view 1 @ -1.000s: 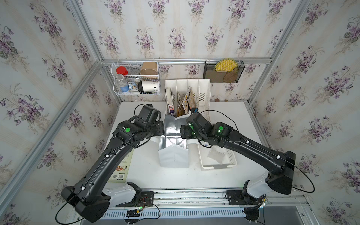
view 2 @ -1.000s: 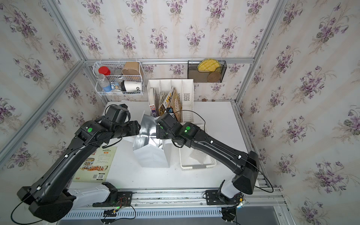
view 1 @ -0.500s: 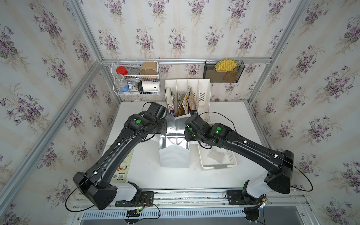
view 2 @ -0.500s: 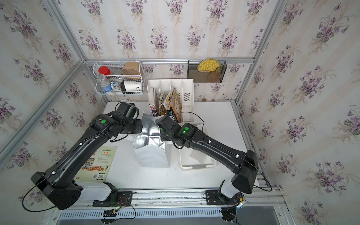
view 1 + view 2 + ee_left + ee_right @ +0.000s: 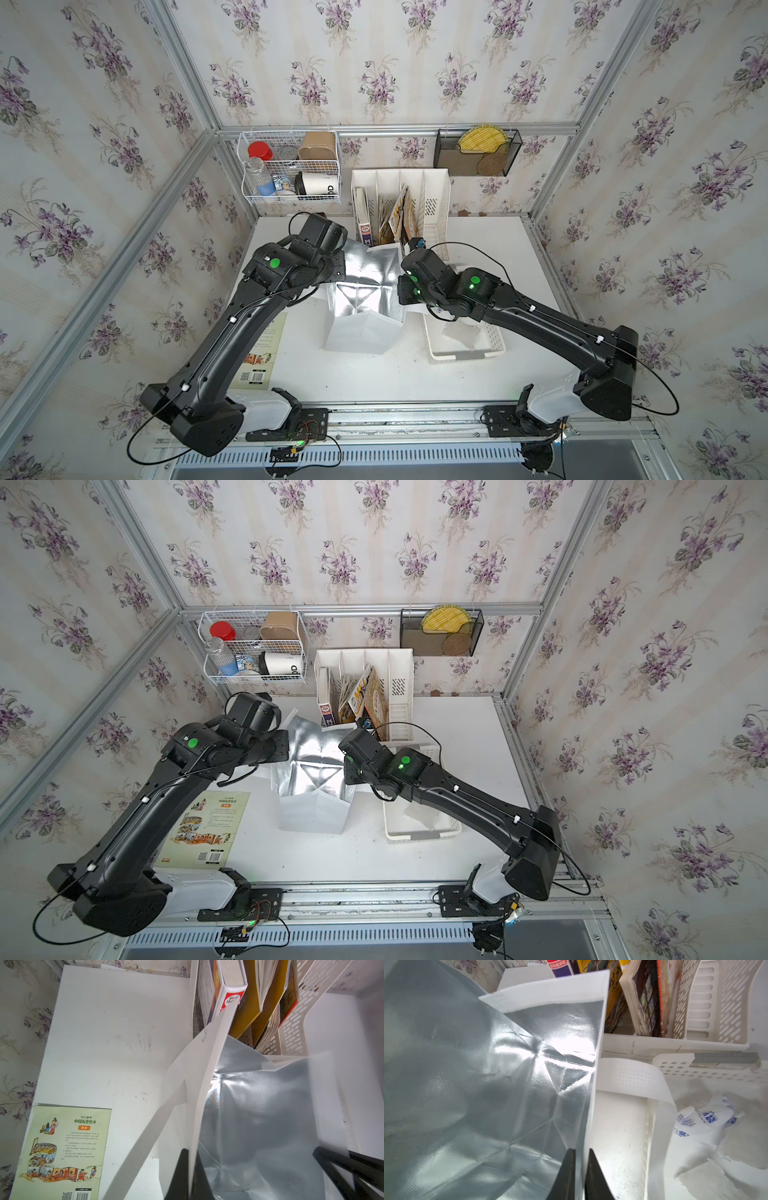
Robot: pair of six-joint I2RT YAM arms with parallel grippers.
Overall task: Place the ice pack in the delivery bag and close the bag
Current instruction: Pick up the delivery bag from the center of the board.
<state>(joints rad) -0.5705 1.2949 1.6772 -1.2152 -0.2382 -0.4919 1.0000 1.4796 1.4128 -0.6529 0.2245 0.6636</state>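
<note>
We log the left gripper (image 5: 190,1153) clamped shut on the left wall of the bag (image 5: 361,332), the right gripper (image 5: 580,1150) part open around its right wall, foil mouth open, and the ice pack (image 5: 704,1124) lying in the basket (image 5: 465,355) just right of it.

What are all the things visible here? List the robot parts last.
delivery bag: 1, white, silver inside, table centre
plastic basket: 1, white, beside bag
ice pack: 1, white-blue, in plastic basket
book: 1, pale green, flat on table
file rack: 1, white, table back
wire basket: 1, white, wall
mesh holder: 1, black, wall
left end effector: 1, black, pinching bag rim
right end effector: 1, black, part open around opposite rim
</note>
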